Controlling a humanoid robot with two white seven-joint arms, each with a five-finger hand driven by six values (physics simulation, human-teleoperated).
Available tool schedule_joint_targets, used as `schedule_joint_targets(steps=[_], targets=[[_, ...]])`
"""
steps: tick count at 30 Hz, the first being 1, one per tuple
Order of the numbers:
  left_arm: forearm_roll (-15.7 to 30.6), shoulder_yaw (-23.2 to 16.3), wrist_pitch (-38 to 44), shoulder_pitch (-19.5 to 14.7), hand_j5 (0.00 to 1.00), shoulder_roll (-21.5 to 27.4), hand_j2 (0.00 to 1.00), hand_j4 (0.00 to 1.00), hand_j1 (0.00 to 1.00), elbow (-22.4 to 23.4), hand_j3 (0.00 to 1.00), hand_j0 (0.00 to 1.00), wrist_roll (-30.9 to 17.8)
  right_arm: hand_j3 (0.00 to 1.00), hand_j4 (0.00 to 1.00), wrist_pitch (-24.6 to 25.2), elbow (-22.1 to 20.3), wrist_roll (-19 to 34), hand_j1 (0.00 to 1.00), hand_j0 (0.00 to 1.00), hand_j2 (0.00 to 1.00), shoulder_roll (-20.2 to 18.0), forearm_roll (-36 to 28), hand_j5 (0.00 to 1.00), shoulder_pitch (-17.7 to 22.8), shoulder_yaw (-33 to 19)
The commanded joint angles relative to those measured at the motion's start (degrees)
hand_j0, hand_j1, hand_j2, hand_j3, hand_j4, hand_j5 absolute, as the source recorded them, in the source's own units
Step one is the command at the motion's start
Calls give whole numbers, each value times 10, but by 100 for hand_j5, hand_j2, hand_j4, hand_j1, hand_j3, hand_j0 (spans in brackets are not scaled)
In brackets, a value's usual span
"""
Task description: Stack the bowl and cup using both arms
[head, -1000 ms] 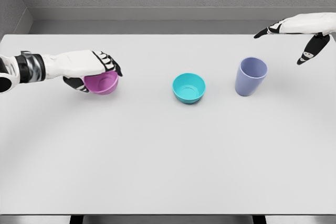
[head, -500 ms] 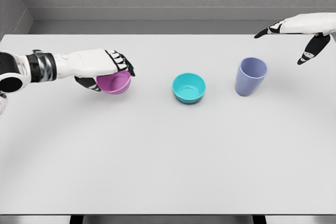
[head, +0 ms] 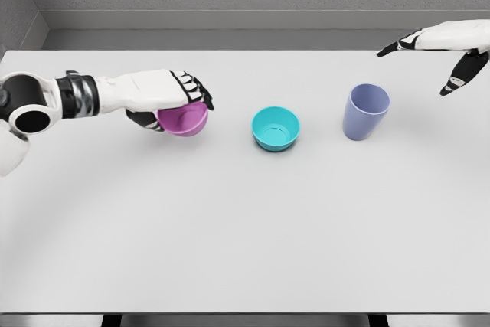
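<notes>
I see a bright, even, diffuse light with no glare on the white table (head: 245, 250). Shadows are faint and soft, just a pale smudge beside the blue cup (head: 364, 112) and under the teal bowl (head: 276, 128). The render looks slightly soft all over, with no edge distortion.

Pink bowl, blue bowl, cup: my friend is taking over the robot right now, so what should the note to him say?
Left robot hand: shut on the pink bowl, holding it left of the blue bowl.
Right robot hand: open, holding nothing, up at the far right, apart from the cup.
Blue bowl sits mid-table; the purple cup stands upright to its right.
Done: pink bowl grasped.
Left: nothing is stacked yet. Likely next, set the pink bowl into the blue one, then pick up the cup and add it.
</notes>
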Motion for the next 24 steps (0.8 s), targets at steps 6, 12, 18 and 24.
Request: schedule_joint_targets(steps=[6,12,18,24], targets=[[0,0,2,-3,56,-24,56,56,56,0,56,56,1,100,100,1,0,0,100,100,100,-1,-2,100,0,-1],[0,-4,2,-9,56,-29,56,56,56,1,56,56,1,100,100,1,0,0,100,100,100,0,-2,100,0,-1],[0,-4,2,-11,56,-37,56,56,56,1,56,56,1,100,100,1,0,0,100,100,100,1,-3,100,0,-1],[-1,-16,2,-18,56,-49,56,56,56,2,56,56,1,100,100,1,0,0,100,100,100,1,-3,100,0,-1]])
